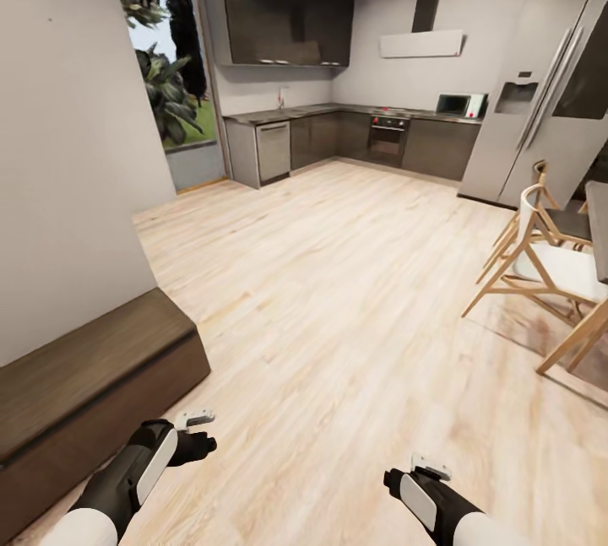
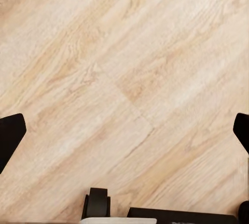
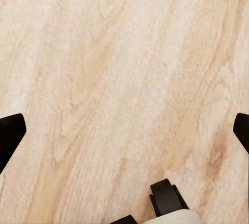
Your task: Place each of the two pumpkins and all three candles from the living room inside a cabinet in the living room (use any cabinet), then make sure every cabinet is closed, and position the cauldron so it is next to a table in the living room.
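Observation:
The low dark-brown wooden cabinet (image 1: 93, 377) stands against the grey wall at the lower left, its front flush with nothing pulled out. My left gripper (image 1: 196, 443) hangs just to its right over the bare wood floor. In the left wrist view its fingertips (image 2: 10, 136) sit far apart, so it is open and holds nothing. My right gripper (image 1: 407, 478) is low over the floor too, open and holding nothing, with a fingertip (image 3: 10, 136) at each side of the right wrist view. The pumpkins, candles, cauldron and coffee table are out of view.
A wide pale wood floor (image 1: 338, 276) stretches ahead to a kitchen counter (image 1: 338, 137) and a grey fridge (image 1: 540, 99) at the back. Wooden chairs (image 1: 549, 259) and a dark tabletop edge (image 1: 598, 225) stand at the right. A window (image 1: 165, 65) is at the back left.

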Available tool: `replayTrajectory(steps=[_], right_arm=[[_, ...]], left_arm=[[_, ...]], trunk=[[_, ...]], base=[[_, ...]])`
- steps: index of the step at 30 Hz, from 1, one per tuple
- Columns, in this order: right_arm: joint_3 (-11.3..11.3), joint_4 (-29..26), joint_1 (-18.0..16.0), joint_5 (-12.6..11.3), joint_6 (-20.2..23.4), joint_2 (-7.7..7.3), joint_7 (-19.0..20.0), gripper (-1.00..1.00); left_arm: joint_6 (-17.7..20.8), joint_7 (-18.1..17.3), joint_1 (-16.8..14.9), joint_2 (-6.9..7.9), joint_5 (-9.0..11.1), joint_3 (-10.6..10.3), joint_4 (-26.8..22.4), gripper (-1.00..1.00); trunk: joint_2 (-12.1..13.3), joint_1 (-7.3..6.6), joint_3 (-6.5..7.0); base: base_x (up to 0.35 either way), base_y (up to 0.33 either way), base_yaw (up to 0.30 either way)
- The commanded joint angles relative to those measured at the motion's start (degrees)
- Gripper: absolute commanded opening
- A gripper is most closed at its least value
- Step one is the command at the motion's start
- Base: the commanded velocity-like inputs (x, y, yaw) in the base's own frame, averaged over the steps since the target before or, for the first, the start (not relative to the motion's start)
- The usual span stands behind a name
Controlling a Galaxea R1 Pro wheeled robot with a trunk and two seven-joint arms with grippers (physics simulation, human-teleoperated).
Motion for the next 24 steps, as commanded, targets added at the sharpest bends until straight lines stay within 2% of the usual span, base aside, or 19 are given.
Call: replayTrajectory(steps=[1,8,24], right_arm=[[0.0,0.0,0.0,0.0,0.0,0.00,0.0,1.00],[0.0,0.0,0.0,0.1,0.0,0.00,-0.1,1.00],[0.1,0.0,0.0,0.1,0.0,0.00,0.0,1.00]], left_arm=[[0.0,0.0,0.0,0.00,0.0,0.0,0.0,1.00],[0.0,0.0,0.0,0.00,0.0,0.1,0.0,1.00],[0.0,0.0,0.0,0.01,0.1,0.3,0.0,1.00]], trunk=[[0.0,0.00,-0.03],[0.0,0.00,-0.27],[0.0,0.00,-0.81]], base=[[0.029,-0.248,0.276],[0.006,-0.175,0.276],[0.000,-0.010,0.276]])
